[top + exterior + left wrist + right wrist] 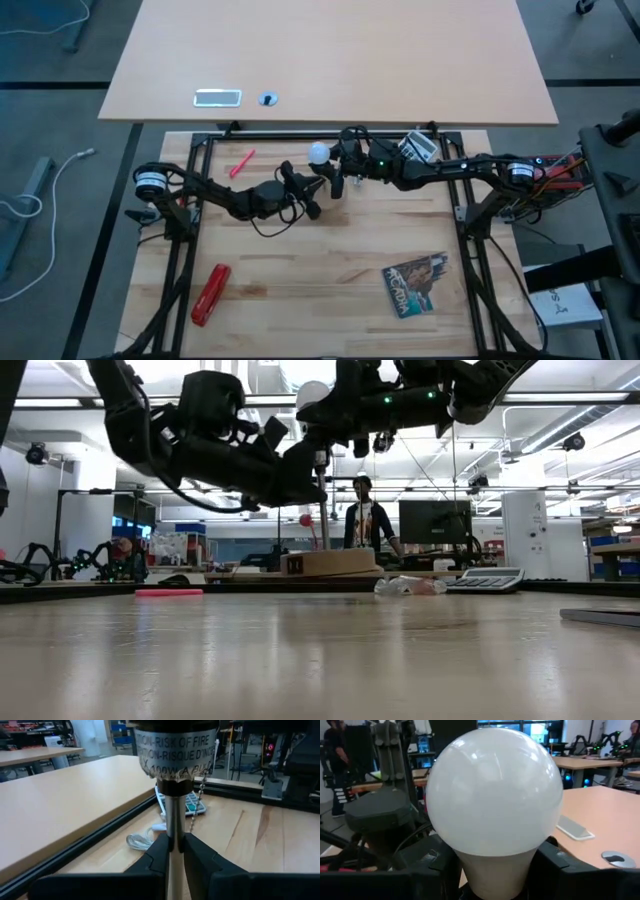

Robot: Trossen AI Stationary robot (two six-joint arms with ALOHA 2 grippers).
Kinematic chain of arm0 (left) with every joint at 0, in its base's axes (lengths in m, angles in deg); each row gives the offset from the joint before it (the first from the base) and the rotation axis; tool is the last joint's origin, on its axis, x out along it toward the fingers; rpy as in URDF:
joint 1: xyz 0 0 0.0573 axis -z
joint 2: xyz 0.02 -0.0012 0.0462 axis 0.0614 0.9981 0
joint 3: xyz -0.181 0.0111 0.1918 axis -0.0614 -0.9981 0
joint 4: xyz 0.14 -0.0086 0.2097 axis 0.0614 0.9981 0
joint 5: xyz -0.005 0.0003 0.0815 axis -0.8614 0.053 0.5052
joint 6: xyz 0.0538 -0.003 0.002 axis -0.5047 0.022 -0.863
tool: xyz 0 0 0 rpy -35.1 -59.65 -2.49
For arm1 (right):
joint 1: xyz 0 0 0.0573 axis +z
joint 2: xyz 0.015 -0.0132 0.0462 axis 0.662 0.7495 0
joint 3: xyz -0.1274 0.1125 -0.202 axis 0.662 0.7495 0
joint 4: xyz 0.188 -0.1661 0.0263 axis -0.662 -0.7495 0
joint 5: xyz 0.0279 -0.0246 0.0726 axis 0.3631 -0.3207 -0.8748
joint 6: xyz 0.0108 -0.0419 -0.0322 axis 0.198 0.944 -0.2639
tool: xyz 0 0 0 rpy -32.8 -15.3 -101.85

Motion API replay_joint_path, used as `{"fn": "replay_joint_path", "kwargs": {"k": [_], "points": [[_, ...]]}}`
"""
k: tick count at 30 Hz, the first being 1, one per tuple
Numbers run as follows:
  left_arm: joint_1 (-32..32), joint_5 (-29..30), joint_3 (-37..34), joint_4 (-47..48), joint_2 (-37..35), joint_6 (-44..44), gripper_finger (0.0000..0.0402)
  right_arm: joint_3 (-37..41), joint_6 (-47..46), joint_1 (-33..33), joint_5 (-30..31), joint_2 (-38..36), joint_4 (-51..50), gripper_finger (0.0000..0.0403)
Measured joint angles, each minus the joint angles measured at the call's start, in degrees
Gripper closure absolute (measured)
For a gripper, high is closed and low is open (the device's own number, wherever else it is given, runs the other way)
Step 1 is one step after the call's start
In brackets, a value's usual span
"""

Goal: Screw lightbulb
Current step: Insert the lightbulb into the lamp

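- We pinch the lamp's thin stem [173, 832] with the left gripper [174, 851], steadying its socket [176, 745].
- Our right gripper [492, 870] clasps the lightbulb [495, 795] by its neck, set in the top of the socket, being threaded in.

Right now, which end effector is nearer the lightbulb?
Right. The right end effector grips the lightbulb; the left end effector is beside it, clamped on the lamp stem.
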Motion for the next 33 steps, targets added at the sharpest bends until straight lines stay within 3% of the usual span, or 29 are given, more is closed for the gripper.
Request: {"fn": "replay_joint_path", "kwargs": {"k": [16,27,33], "points": [[-0.02,1.93,2.13,11.97,-0.11,2.12,0.0372,-0.13,3.86,-0.24,0.44,-0.11,-7.66,0.0198],[-0.07,1.14,1.25,14.01,-0.37,3.07,0.0363,-0.2,6.37,-0.3,0.26,-2.77,-13.31,0.0158],[-0.09,0.25,-0.06,15.31,-0.68,5.54,0.0337,-0.22,7.75,-0.43,0.31,-5.87,-19.46,0.0132]]}}
